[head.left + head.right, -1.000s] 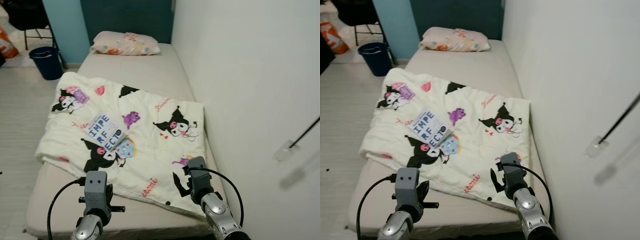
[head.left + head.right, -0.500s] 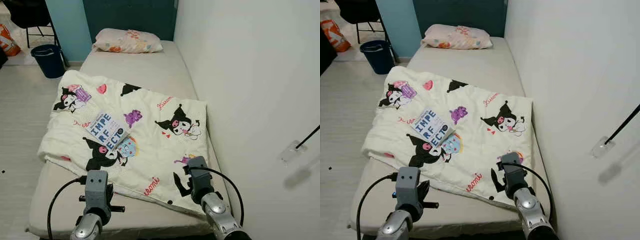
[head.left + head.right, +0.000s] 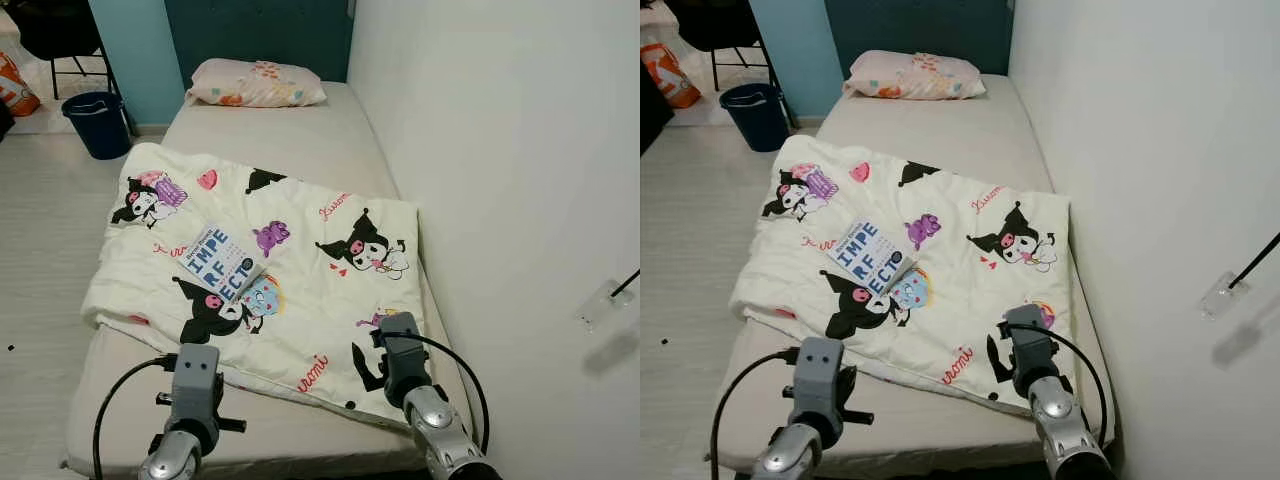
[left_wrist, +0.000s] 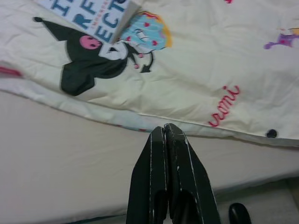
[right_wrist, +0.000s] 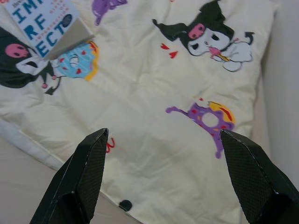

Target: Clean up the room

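The book point(image 3: 219, 263) lies on the rumpled blanket point(image 3: 300, 290) mid-bed, ahead of both arms and nearer the left hand point(image 4: 164, 140), which is clenched shut, while the right hand point(image 5: 163, 163) hangs spread wide above the blanket's near corner.

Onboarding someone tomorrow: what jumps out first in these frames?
A cream cartoon-print blanket lies crumpled and askew across the near half of the bed, with a blue-lettered book on top of it. The pillow sits at the far end. The right hand hovers open over the blanket's near edge.
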